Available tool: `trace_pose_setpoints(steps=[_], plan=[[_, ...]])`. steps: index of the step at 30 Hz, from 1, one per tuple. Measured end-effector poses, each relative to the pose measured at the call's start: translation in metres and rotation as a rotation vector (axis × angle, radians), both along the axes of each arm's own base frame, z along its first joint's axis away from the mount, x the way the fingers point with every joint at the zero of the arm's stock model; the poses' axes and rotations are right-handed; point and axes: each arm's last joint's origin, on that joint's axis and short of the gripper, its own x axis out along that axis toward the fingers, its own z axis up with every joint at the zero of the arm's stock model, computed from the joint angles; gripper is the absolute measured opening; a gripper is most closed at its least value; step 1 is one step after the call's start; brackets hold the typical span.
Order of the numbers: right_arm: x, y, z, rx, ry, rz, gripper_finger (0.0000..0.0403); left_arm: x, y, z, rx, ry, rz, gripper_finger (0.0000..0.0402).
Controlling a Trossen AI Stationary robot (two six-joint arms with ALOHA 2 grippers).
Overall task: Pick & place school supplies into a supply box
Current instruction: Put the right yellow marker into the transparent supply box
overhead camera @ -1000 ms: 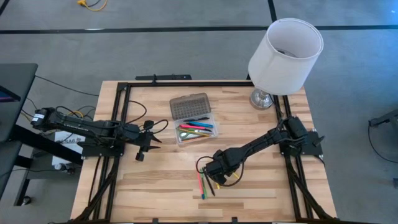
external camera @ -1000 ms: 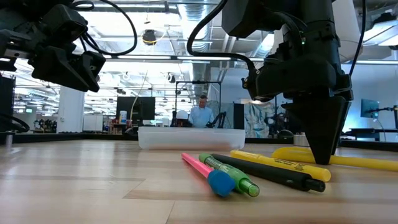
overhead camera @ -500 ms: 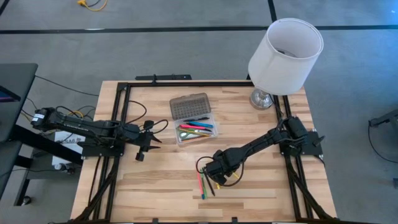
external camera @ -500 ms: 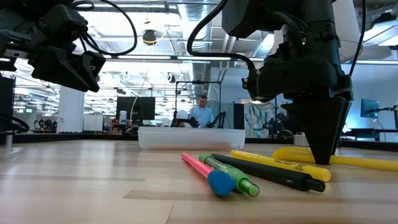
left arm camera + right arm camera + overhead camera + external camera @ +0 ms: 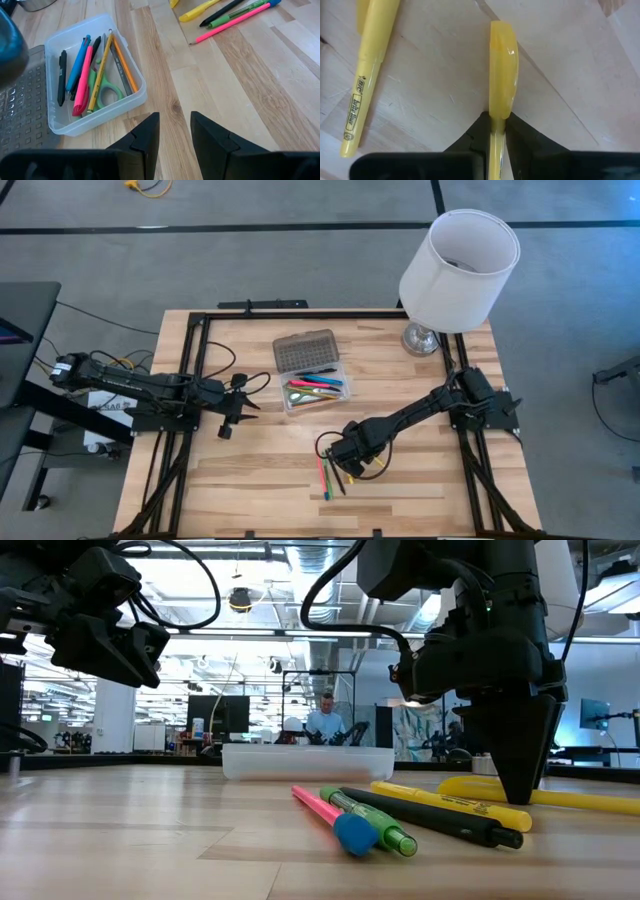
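Nothing on the counter [image 5: 260, 470] has shifted since a second ago; both arms hold the same poses, and only the person [image 5: 325, 722] far off in the room has changed posture slightly. Nearest the front edge lie the loose pens [image 5: 400, 820]: pink, green, black and a yellow highlighter [image 5: 362, 85], side by side. Just beside them, the right tool [image 5: 522, 790] points straight down with its tips at the counter, its fingers [image 5: 475, 135] pinching a second yellow highlighter [image 5: 502, 85] that lies flat on the wood. Farther back, the supply box [image 5: 316, 392] sits mid-counter with its ribbed lid [image 5: 305, 351] swung open; scissors [image 5: 107, 92] and several pens and pencils lie inside. The left tool [image 5: 175, 132] hovers above the counter, left of the box, slightly spread and empty. A white lamp [image 5: 458, 260] stands at the far right corner.
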Motion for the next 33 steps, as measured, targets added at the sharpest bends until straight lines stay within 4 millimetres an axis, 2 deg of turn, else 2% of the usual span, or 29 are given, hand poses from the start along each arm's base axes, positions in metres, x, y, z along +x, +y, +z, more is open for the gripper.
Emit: trace_pose_setpoints(steps=[6,18,33], plan=[[0.0,0.0,0.002,-0.001,0.01,0.029,0.0033,0.0,0.0,0.0,0.0,0.0,0.0,0.0105],[0.008,0.002,0.012,-0.121,-0.046,0.227,0.0027,0.0,0.0,0.0,0.0,0.0,0.0,0.0105],[0.012,-0.002,0.015,-0.511,-0.144,0.424,0.0023,0.0,0.0,0.0,-0.001,0.0,0.0,0.0105]])
